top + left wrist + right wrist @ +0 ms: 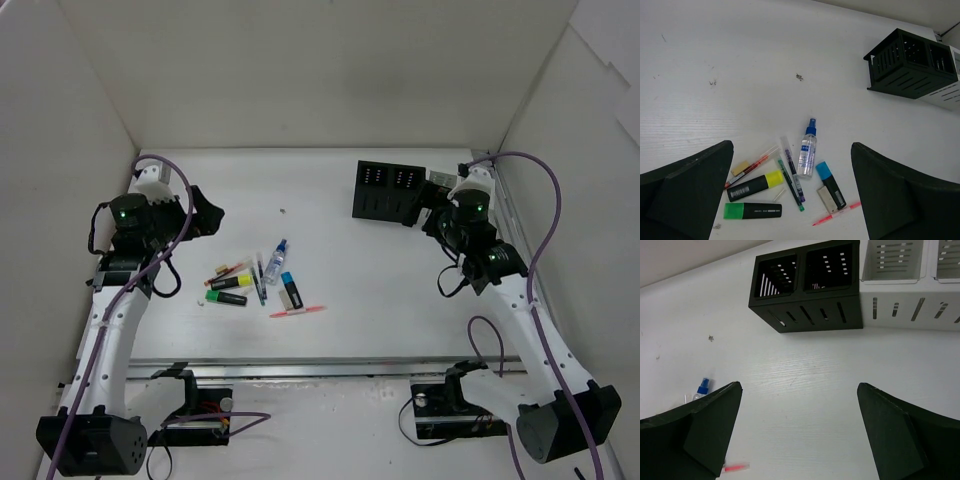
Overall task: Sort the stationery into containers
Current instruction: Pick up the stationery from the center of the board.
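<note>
The stationery lies in a loose pile on the white table [400, 290]: a yellow highlighter [754, 185], a green highlighter [752, 210], dark pens [792, 177], a thin red pen [837, 213], a clear blue-capped bottle [808, 149], a blue-capped black block [831, 184] and a pale eraser [827, 200]. My left gripper [792, 146] is open and empty above the pile; it also shows in the top view [205, 215]. My right gripper [799, 385] is open and empty over bare table, short of the black two-compartment box [807, 287] and the white perforated boxes [895, 285].
A clear red-ink pen [752, 166] and a small tan piece [740, 168] lie at the pile's left. The black box [390, 190] stands at the back right; the white boxes beside it are partly hidden by my right arm. White walls enclose the table.
</note>
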